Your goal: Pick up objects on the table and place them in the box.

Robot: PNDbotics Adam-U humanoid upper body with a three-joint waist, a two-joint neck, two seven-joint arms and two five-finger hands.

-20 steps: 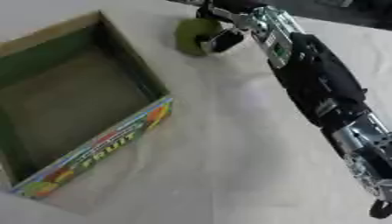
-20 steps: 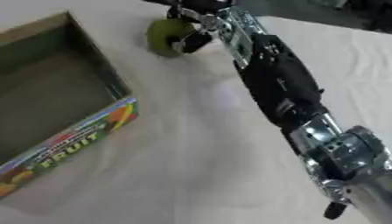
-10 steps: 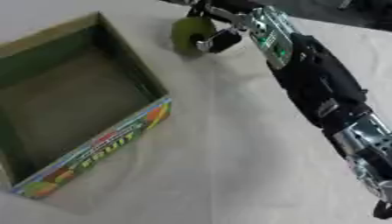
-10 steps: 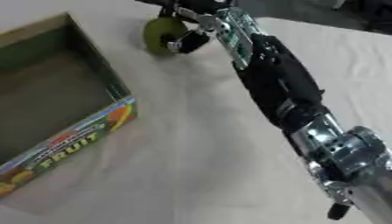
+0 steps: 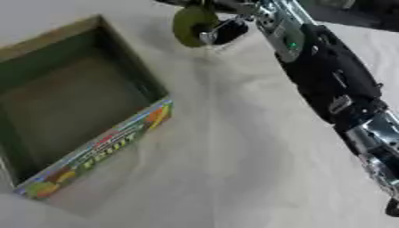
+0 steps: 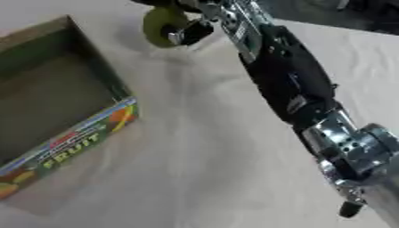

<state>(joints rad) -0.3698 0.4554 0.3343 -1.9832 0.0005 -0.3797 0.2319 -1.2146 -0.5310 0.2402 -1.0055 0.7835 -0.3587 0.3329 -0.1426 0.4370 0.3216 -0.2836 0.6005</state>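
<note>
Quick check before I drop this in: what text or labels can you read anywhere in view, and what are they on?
"FRUIT": yellow-green letters on the colourful printed front wall of the open green cardboard box.
A smaller line in the red band above it: too blurred to read.
Nothing readable on the right hand or the round green fruit it holds.

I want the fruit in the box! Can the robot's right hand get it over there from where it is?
Probably yes. The right hand holds the green fruit above the table, and the open box has nothing blocking the way.

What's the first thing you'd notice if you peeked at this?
The long black and silver right arm slants across the picture, its right hand curled round a yellow-green round thing at the top. On the left sits an open box, nothing in it, with FRUIT on its colourful side.
</note>
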